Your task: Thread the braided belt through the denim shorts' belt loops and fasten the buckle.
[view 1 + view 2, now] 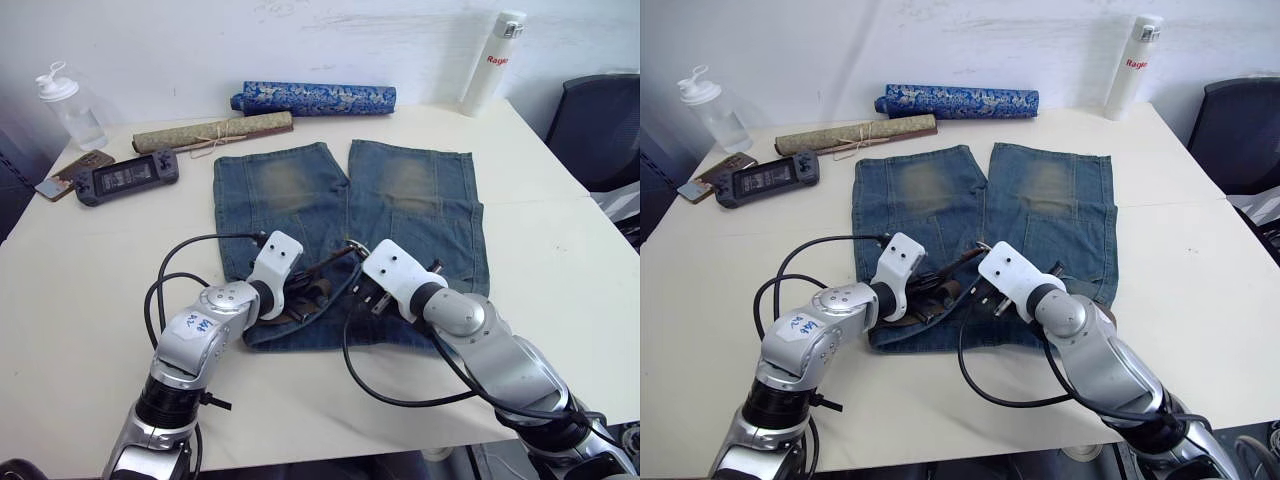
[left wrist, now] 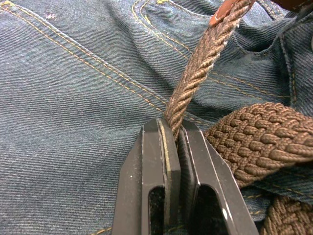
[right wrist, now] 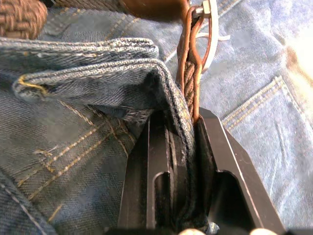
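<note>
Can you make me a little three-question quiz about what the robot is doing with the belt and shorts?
1. True or false: the left gripper is pinching the braided belt.
2. What lies under the belt? A denim shorts, B a towel, C a plate.
3. The right gripper is shut on the shorts' waistband and the ____.

Key: 1 true; 2 A; 3 belt.

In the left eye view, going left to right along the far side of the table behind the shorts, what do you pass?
Clear water bottle → phone → black handheld game console → tan rolled scroll → blue patterned rolled tube → white thermos.
</note>
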